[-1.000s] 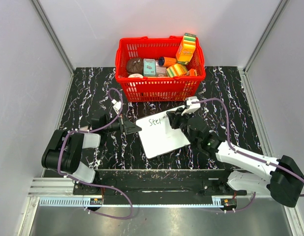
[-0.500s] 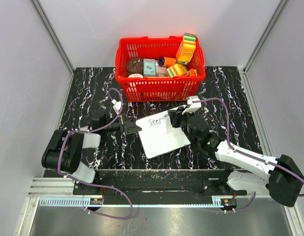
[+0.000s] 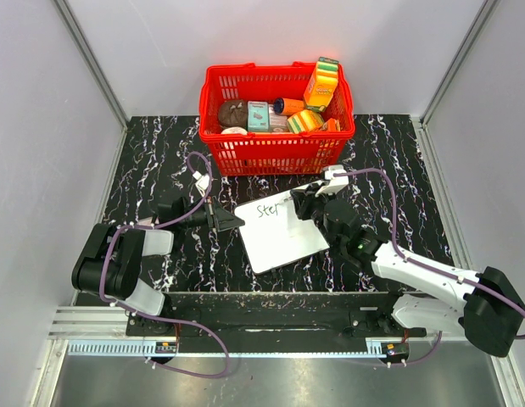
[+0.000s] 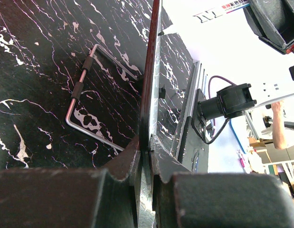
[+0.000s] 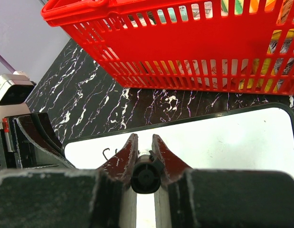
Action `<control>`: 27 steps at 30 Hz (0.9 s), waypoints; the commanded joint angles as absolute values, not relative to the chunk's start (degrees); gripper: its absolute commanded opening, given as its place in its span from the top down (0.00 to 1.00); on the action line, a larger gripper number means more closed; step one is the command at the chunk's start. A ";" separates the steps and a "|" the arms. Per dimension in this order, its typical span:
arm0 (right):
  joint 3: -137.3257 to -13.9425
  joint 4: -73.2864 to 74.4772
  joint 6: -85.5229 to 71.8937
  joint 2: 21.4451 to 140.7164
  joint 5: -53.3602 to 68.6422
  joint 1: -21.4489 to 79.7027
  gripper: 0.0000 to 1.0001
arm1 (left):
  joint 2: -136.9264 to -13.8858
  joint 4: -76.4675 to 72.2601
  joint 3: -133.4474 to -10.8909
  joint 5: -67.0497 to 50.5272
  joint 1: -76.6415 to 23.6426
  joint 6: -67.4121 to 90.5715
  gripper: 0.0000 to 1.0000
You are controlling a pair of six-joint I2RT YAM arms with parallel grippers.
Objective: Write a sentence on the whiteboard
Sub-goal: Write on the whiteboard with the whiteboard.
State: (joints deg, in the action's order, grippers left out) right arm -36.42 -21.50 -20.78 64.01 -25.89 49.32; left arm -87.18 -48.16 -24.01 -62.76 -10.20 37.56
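both clamped, left gripper (image 3: pixel 235 221) on whiteboard (image 3: pixel 277 240) edge, right gripper (image 5: pixel 143 141) on marker (image 5: pixel 145 177), basket (image 3: pixel 275 144) near

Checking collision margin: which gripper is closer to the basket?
Right. The right gripper holds a marker over the whiteboard's far part, just short of the basket. The left gripper clamps the whiteboard's left edge, farther from it.

Top external: high at the 6 o'clock side, looking down; whiteboard (image 3: pixel 279 239) central, red basket (image 3: pixel 270 154) at 12 o'clock.
Left wrist: very close, sighting along the whiteboard's edge.
Right wrist: low, close, facing the red basket.
Shared: whiteboard, all views.
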 commanded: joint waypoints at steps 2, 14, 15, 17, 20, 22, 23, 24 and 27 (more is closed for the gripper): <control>-36.21 -21.18 -21.36 62.49 -26.63 48.52 1.00 | -87.98 -49.92 -25.40 -62.93 -10.72 33.57 1.00; -34.37 -20.48 -22.59 61.26 -24.79 48.52 1.00 | -87.98 -49.92 -25.40 -62.84 -10.72 33.40 1.00; -34.10 -20.39 -22.67 61.26 -24.52 48.52 1.00 | -88.07 -49.83 -25.40 -62.75 -10.72 33.40 1.00; -33.93 -20.65 -22.94 61.17 -23.74 48.52 1.00 | -87.98 -49.83 -25.40 -62.84 -10.72 33.49 1.00; -33.66 -21.09 -23.03 61.17 -22.86 48.52 1.00 | -87.98 -49.75 -25.40 -62.84 -10.72 33.49 1.00; -33.57 -21.36 -23.03 61.17 -22.59 48.51 1.00 | -87.98 -49.75 -25.40 -62.84 -10.72 33.40 1.00; -33.57 -21.44 -22.94 61.26 -22.15 48.52 1.00 | -87.98 -49.75 -25.40 -62.84 -10.72 33.40 1.00; -33.66 -21.53 -23.03 61.26 -22.06 48.52 1.00 | -87.98 -49.83 -25.40 -62.75 -10.72 33.49 1.00; -33.66 -22.06 -23.29 61.35 -21.71 48.52 1.00 | -88.07 -49.75 -25.40 -62.75 -10.72 33.40 1.00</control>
State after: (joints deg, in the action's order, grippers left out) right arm -34.02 -20.69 -22.83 61.98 -22.81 48.95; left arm -87.18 -48.12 -24.03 -62.76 -10.20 37.56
